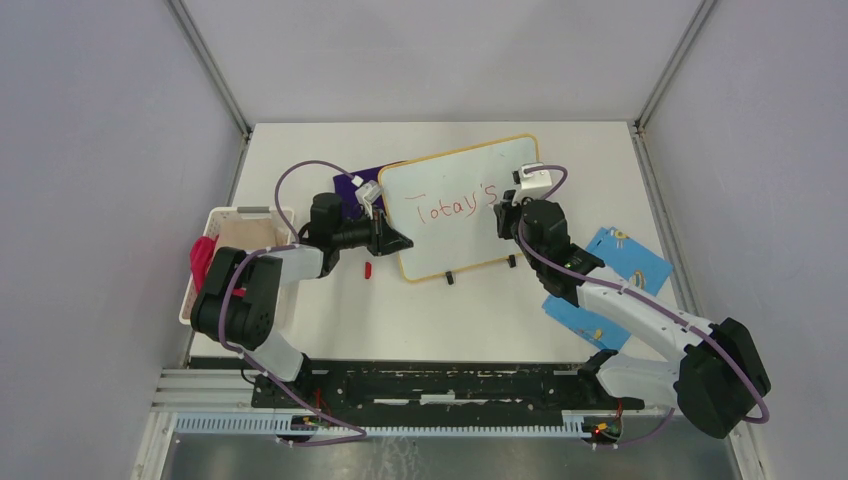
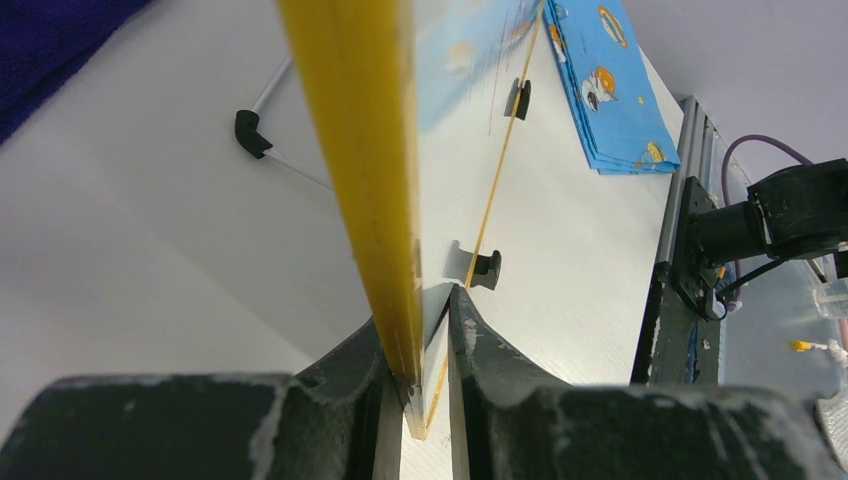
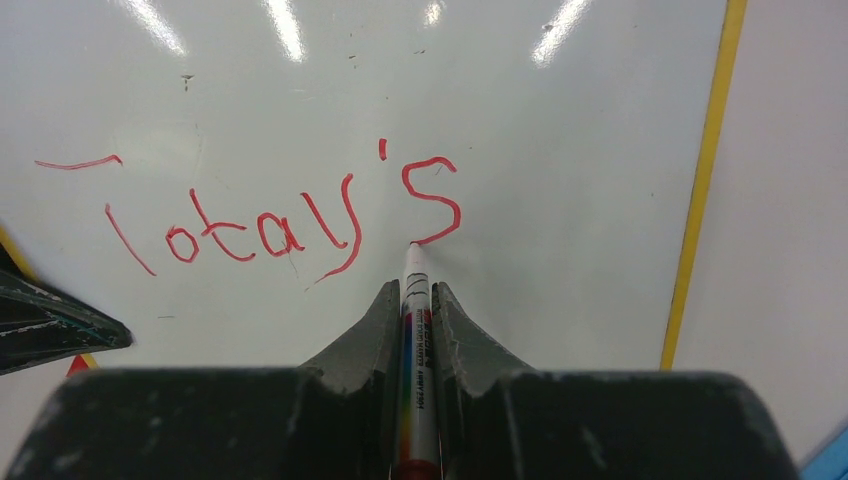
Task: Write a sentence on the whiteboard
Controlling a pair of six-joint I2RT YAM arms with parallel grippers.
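The whiteboard point(image 1: 462, 245), glossy white with a yellow frame, lies tilted on the table. Red handwriting, the sentence point(image 1: 455, 207), reads "Totay's" on it and shows large in the right wrist view point(image 3: 270, 225). My left gripper point(image 1: 393, 240) is shut on the board's left edge; in the left wrist view the yellow frame point(image 2: 350, 130) runs down between the fingers of the left gripper point(image 2: 425, 310). My right gripper point(image 1: 505, 222) point(image 3: 413, 290) is shut on a white marker point(image 3: 415, 340), whose tip touches the board at the tail of the "s".
A blue patterned cloth point(image 1: 610, 275) point(image 2: 610, 90) lies right of the board. A white basket point(image 1: 235, 250) with something pink stands at the left. A dark purple cloth point(image 1: 352, 180) lies behind the left gripper. A small red cap point(image 1: 367, 270) sits near the board's lower left corner.
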